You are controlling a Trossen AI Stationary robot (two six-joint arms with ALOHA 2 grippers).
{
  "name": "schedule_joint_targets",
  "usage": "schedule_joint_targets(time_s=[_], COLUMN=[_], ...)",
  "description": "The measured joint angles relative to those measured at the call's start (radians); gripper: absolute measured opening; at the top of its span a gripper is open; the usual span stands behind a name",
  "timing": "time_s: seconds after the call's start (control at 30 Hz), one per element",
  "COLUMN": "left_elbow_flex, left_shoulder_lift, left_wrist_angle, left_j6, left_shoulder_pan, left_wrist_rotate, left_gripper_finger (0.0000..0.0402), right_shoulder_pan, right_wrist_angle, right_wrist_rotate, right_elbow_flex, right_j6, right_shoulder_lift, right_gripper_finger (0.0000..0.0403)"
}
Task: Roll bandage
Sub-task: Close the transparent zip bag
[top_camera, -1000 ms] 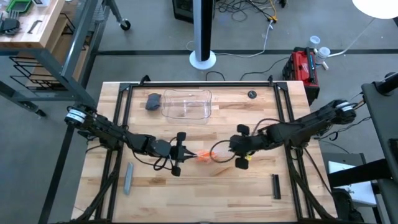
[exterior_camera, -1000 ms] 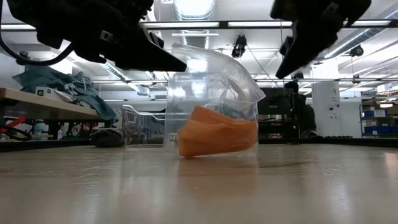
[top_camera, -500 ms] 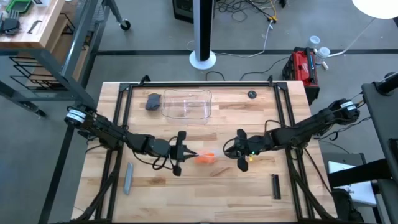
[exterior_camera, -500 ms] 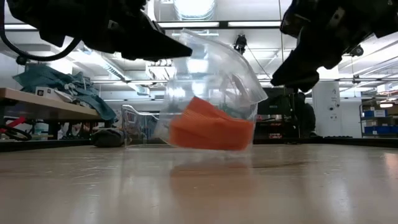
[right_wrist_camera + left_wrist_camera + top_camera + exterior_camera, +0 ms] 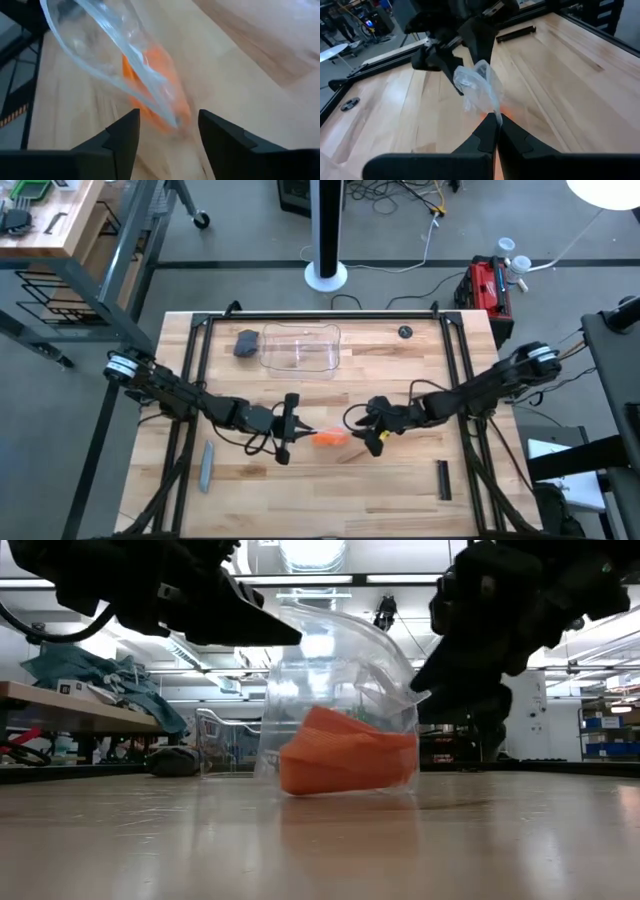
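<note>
The orange bandage [image 5: 345, 752] lies inside a clear plastic wrapper [image 5: 340, 660], at its bottom, in the middle of the table [image 5: 400, 480]. The wrapper's lower end rests on the tabletop. My left gripper [image 5: 296, 430] is shut on the wrapper from the table's left side. On the wrapper's right my right gripper [image 5: 167, 134] is open; its two fingers stand on either side of the wrapper's near end [image 5: 172, 119]. Whether they touch it cannot be told. In the high view the bandage [image 5: 330, 438] lies between the two grippers. My left gripper pinches the wrapper's upper edge [image 5: 493, 111] between its two shut fingers. The fingers come from the table's left, slanting a little downward. The wrapper stands up from the table below them, its bottom with the bandage on the tabletop.
A clear plastic bin [image 5: 300, 348] and a dark grey lump [image 5: 246, 342] sit at the back of the table, just left of the middle. A grey stick [image 5: 206, 466] lies near the front left, a black bar [image 5: 443, 479] near the front right, a small black disc [image 5: 404, 332] at the back.
My right gripper has come down and toward the table's left, up to the wrapper, rolling as it went, and has opened. The wrapper with the bandage tipped up off the table for a moment and now rests on its bottom again.
</note>
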Motion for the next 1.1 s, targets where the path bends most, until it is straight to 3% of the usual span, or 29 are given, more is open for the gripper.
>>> schedule_joint_targets(time_s=[0.23,0.3,0.43,0.47,0.53,0.73,0.97,1.1], left_elbow_flex=[0.0,0.0,0.0,0.0,0.0,0.0,0.001,0.0], left_shoulder_lift=[0.0,0.0,0.0,0.0,-0.002,-0.038,-0.139,-0.228], left_wrist_angle=[-0.007,-0.014,-0.015,-0.015,-0.019,-0.04,-0.14,-0.195], left_j6=[0.0,-0.001,-0.007,-0.01,-0.02,-0.073,-0.129,-0.133], left_shoulder_pan=[0.0,0.0,0.0,0.0,0.0,0.0,0.0,0.0], left_wrist_rotate=[0.0,0.0,-0.003,-0.005,-0.009,-0.017,-0.103,-0.112], left_gripper_finger=[0.0,0.0,0.0,0.0,0.0,0.0,0.0,0.0], right_shoulder_pan=[-0.004,0.002,0.022,0.029,0.036,0.047,0.061,0.062], right_wrist_angle=[0.212,0.225,0.213,0.201,0.111,-0.418,-0.754,-0.863], right_wrist_rotate=[-0.001,0.0,0.006,0.019,0.061,0.175,0.308,0.34], right_elbow_flex=[0.0,0.006,0.03,0.034,0.052,0.194,0.348,0.417], right_j6=[-0.09,-0.136,-0.246,-0.277,-0.312,-0.418,-0.511,-0.512], right_shoulder_lift=[0.137,0.151,0.137,0.122,0.084,-0.053,-0.092,-0.066], right_gripper_finger=[0.0175,0.0139,0.0024,0.0015,0.0008,0.0001,0.0001,0.0])
